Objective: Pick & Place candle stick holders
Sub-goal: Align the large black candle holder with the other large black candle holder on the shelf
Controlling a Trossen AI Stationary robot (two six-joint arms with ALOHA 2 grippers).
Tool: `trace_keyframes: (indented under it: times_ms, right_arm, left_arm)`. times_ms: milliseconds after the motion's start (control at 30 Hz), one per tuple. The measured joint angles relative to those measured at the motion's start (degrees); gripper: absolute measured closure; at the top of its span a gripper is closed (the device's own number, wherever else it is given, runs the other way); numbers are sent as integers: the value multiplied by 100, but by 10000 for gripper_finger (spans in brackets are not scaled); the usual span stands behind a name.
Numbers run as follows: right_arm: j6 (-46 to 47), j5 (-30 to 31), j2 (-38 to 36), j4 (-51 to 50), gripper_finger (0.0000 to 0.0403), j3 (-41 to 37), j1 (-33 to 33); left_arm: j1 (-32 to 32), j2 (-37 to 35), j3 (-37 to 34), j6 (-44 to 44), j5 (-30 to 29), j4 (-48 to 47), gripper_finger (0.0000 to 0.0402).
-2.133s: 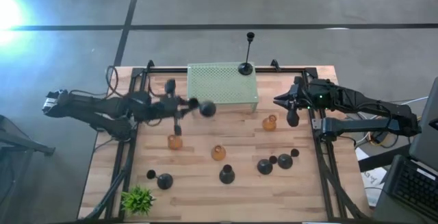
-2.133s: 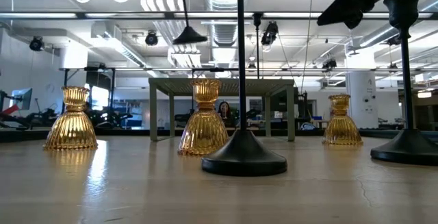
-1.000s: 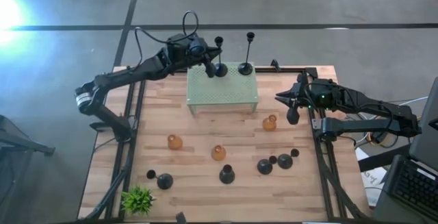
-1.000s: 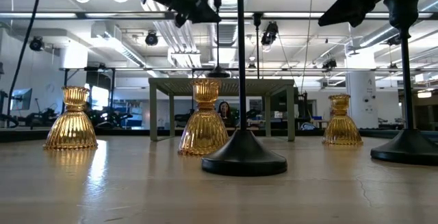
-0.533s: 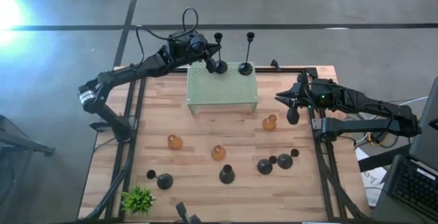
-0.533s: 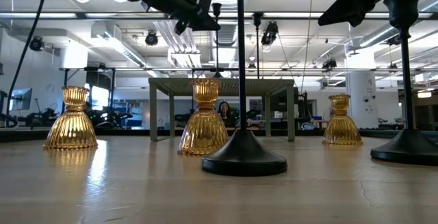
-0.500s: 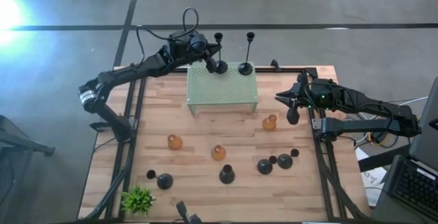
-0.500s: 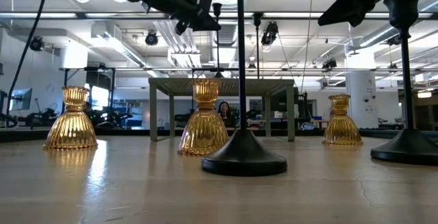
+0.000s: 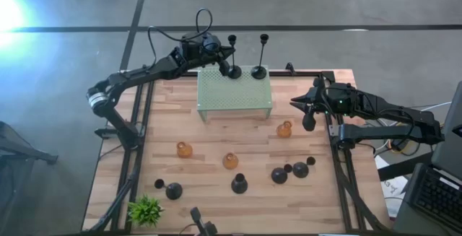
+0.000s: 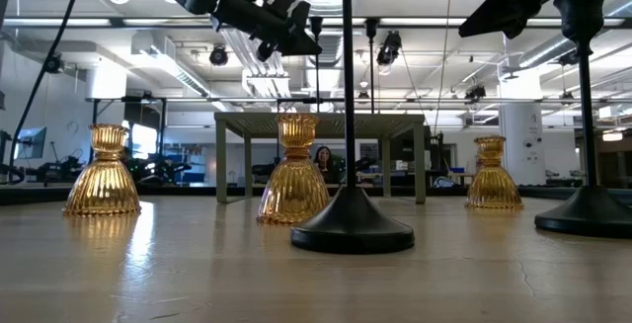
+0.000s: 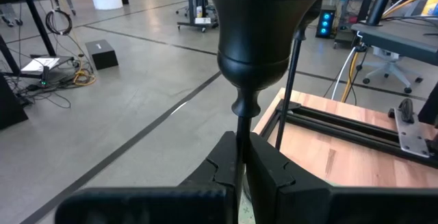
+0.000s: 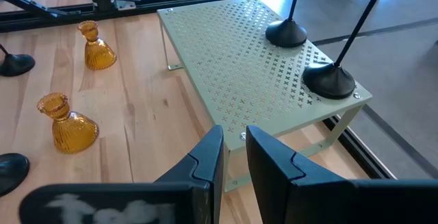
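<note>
My left hand (image 11: pixel 241 161) grips a tall black holder (image 9: pixel 232 55) by its stem on the green stand (image 9: pixel 234 95); my right hand (image 12: pixel 233 157), slightly open, waits right of the stand.

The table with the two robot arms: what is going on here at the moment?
The left gripper is closed on the stem of a tall black candle holder, standing on the green perforated stand beside a second tall holder. The right gripper waits empty at the table's right edge. Three amber holders, the black dome holders and another tall one are on the wooden table.
</note>
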Motion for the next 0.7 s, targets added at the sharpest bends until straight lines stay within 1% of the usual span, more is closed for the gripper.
trace_keyframes:
  times_ms: [300, 500, 700]
  right_arm:
    - [0, -1, 0, 1, 346, 0, 0]
    - [0, -1, 0, 1, 346, 0, 0]
    - [15, -1, 2, 3, 346, 0, 0]
  left_arm:
    - [25, 8, 0, 24, 0, -26, 387]
    - [25, 8, -2, 26, -2, -69, 361]
    - [22, 8, -7, 28, 0, -82, 355]
